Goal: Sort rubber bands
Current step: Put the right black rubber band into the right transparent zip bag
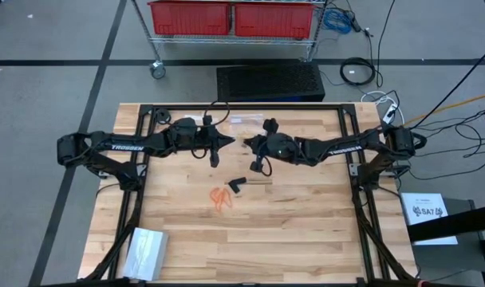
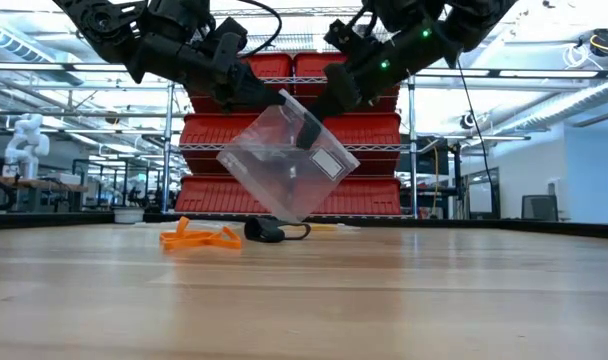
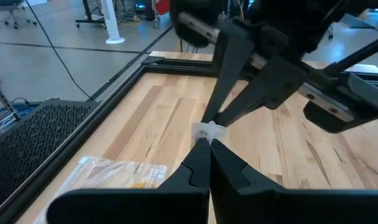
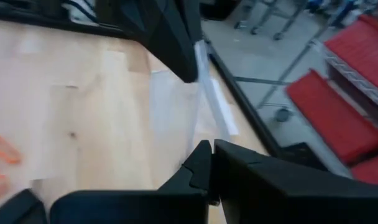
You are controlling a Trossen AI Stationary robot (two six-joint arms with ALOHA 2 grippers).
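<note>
Here both the left gripper (image 2: pixel 281 100) and right gripper (image 2: pixel 311 125) pinch one clear bag (image 2: pixel 287 165) above the bench (image 2: pixel 384 300), orange rubber bands (image 2: pixel 199 237) below.

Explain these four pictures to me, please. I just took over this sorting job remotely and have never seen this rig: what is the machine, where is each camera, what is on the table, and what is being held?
The machine is two dark robot arms over a wooden table. One picture looks straight down, one looks level across the tabletop, and two come from cameras on the arms' wrists.

The left claw and the right claw meet at mid-table, both shut on the top edge of a clear plastic bag, which hangs tilted above the wood in the level view.

On the table lie orange rubber bands and, next to them, black rubber bands. Another clear bag lies by the far edge, and a white box sits at the near left corner. What the held bag contains I cannot make out.
</note>
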